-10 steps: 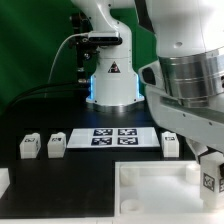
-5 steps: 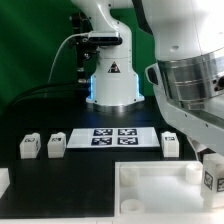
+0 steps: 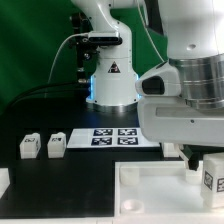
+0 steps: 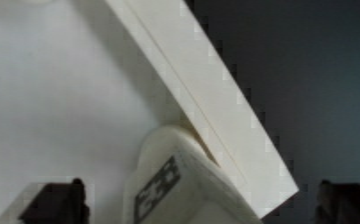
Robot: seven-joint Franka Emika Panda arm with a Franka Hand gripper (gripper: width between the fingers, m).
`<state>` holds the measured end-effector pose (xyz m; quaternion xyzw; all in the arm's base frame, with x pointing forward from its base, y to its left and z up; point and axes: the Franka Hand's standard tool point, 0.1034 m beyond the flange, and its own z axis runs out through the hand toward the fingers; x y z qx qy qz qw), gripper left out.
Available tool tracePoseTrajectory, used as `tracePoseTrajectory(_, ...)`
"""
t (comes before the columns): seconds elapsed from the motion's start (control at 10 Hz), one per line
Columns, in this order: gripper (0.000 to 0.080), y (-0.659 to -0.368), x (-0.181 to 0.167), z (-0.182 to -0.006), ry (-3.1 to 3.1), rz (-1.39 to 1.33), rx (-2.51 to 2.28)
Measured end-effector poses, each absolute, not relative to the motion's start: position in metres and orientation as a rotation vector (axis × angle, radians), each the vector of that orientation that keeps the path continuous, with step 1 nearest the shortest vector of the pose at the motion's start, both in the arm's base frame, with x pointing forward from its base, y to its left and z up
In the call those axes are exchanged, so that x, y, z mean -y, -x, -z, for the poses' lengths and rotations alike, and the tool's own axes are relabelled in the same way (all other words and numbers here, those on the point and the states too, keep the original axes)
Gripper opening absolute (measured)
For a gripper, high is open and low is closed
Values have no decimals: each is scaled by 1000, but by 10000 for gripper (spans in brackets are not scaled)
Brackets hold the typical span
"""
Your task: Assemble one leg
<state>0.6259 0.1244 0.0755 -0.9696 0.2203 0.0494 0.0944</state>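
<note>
A leg, a small white block with a black-and-white tag, stands at the exterior view's right edge in the corner of the large white panel. My gripper hangs just above it. In the wrist view the leg lies between the two dark fingertips, which stand wide apart with a gap on each side, so the gripper is open. The panel's raised edge runs past the leg. Two more legs stand at the exterior view's left.
The marker board lies in the middle in front of a second robot's base. My arm's bulky wrist covers the marker board's right end. A white block sits at the left edge.
My arm has turned its wrist almost in place. It now hides the leg that stood at the marker board's right end. The legs have not moved.
</note>
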Motion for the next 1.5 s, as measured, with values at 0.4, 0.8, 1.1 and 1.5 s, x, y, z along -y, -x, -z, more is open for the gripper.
tracePoseTrajectory(0.4,648,-638,-129,-79,3037,13,124)
tracePoseTrajectory(0.8,317,-639,-125,-79,3024,-4,-238)
tracePoseTrajectory(1.1,317,-641,-119,-77,2909,-35,-767)
tracePoseTrajectory(1.5,317,-642,-106,-76,2407,-119,-1668)
